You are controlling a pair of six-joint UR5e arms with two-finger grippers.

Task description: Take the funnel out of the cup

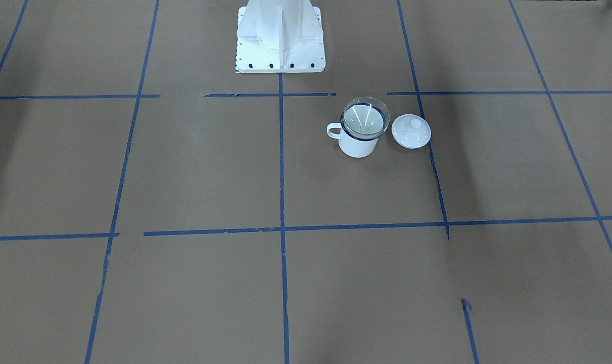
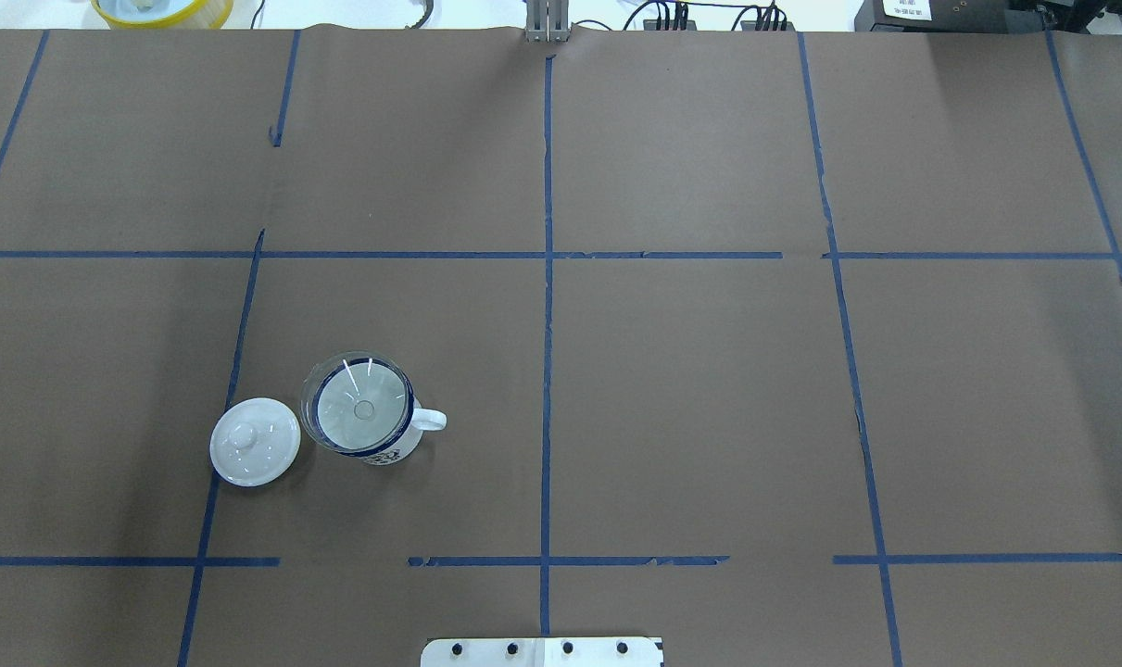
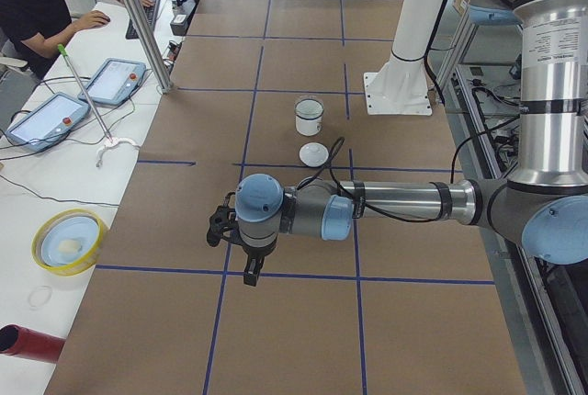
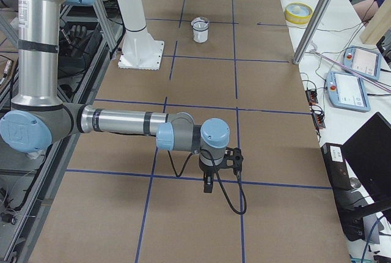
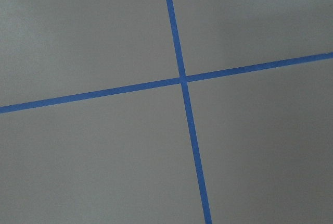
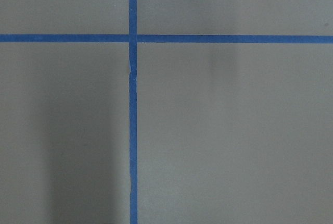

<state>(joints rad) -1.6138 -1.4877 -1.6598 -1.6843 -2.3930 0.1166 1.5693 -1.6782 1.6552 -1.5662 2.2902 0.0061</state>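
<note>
The clear funnel (image 1: 365,119) sits in the white cup (image 1: 357,146), its cone resting on the dark blue rim. Both stand on the robot's left side of the table; the funnel (image 2: 361,408) and cup (image 2: 392,453) also show in the overhead view. The cup (image 3: 309,120) shows in the exterior left view and small and far in the exterior right view (image 4: 200,32). My left gripper (image 3: 250,271) hangs over the table far from the cup. My right gripper (image 4: 208,186) hangs over the opposite end. Both are open. Both wrist views show only brown paper and blue tape.
A white knobbed lid (image 1: 411,131) lies on the table beside the cup, on the side away from its handle. The white robot base (image 1: 280,45) stands behind the cup. A yellow bowl (image 3: 69,241), tablets and an operator (image 3: 37,9) are off the table's edge.
</note>
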